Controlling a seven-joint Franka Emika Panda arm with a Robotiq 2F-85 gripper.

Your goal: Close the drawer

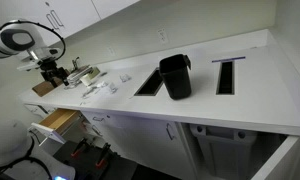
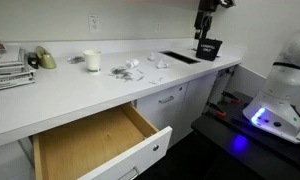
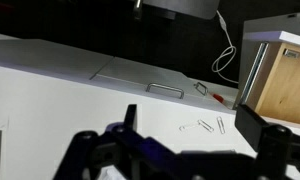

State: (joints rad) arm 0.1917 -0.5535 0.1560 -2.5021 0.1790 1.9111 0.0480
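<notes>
End effector (image 3: 185,145) seems spread wide, empty, near the drawer (image 3: 285,85).

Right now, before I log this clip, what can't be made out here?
Drawer: front panel cut off by the bottom edge in an exterior view.
Small items on the counter: too small to identify in an exterior view.
Gripper: dark and blurred in the wrist view; fingers apart.

Both exterior views face along the bench (image 1: 240,100) from opposite ends, sharing its top and the drawer (image 2: 90,145); wrist view close beside it
</notes>
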